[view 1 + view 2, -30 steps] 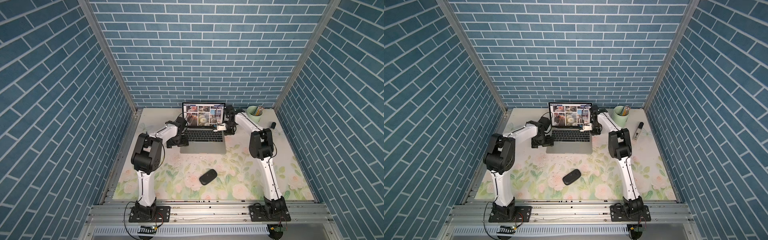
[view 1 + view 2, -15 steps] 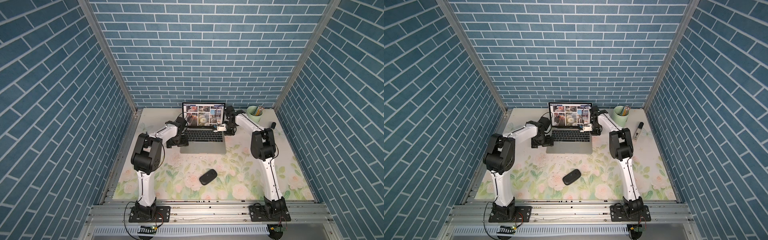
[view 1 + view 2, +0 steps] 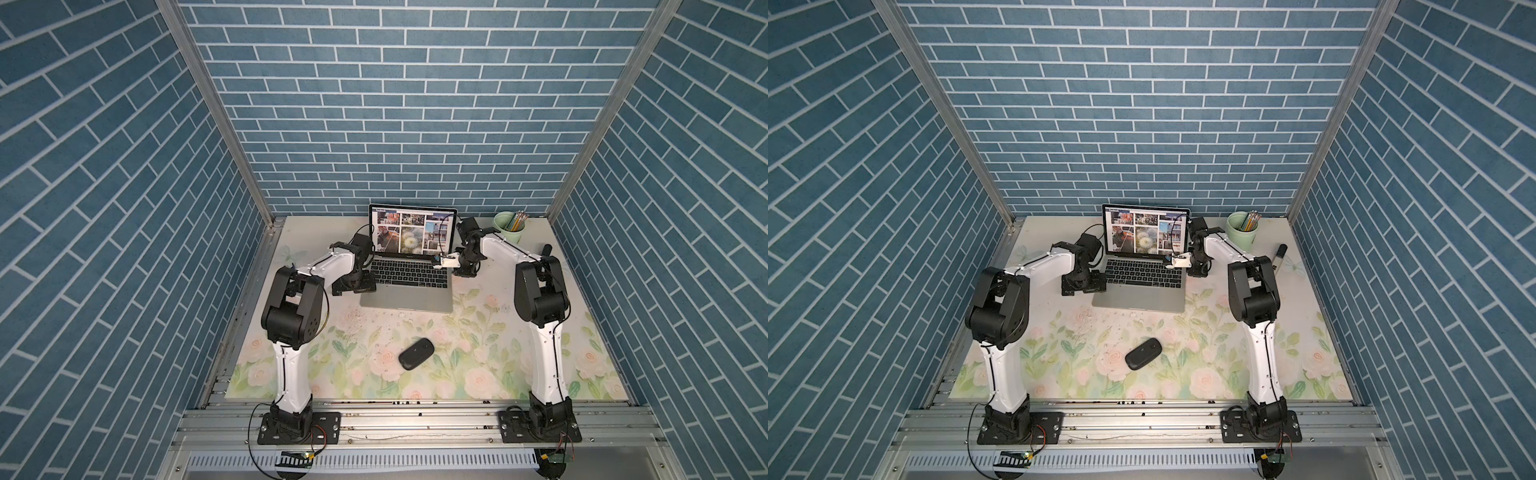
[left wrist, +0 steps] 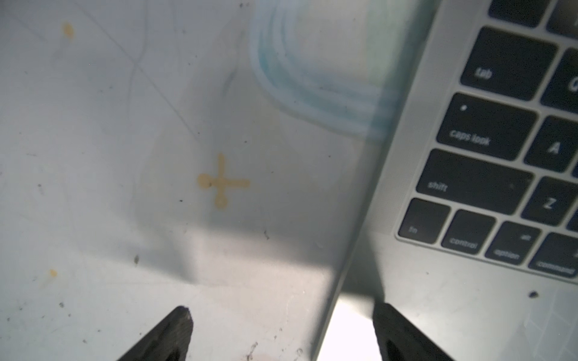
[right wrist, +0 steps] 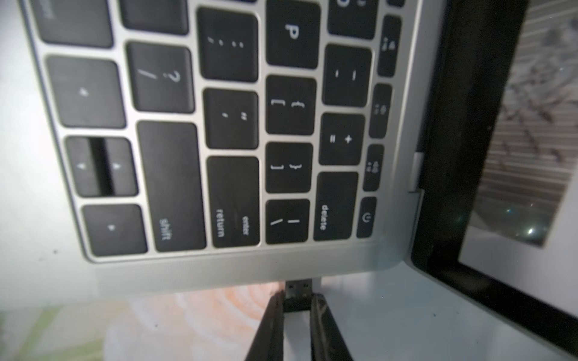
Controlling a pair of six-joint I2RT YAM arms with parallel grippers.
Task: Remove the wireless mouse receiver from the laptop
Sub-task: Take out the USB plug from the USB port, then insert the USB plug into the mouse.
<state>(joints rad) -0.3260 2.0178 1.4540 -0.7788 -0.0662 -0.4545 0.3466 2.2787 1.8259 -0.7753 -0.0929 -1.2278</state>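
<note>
The right arm (image 3: 505,253) has eased a touch towards the surface's (image 3: 478,353) right edge since a second ago; the left arm (image 3: 328,266) and mouse (image 3: 417,353) have not stirred. The right jaws are clamped on the receiver (image 5: 298,293), nearly together (its metal plug shows bare, tip at the laptop's (image 5: 312,265) right side). The left jaws stand wide apart, holding nothing, straddling the laptop's left edge: one finger (image 4: 397,331) over the palm rest, the other over bare surface.

Robot lab booth: brick-print walls (image 3: 395,104), aluminium rails (image 3: 415,424), floral mat (image 3: 457,374).
</note>
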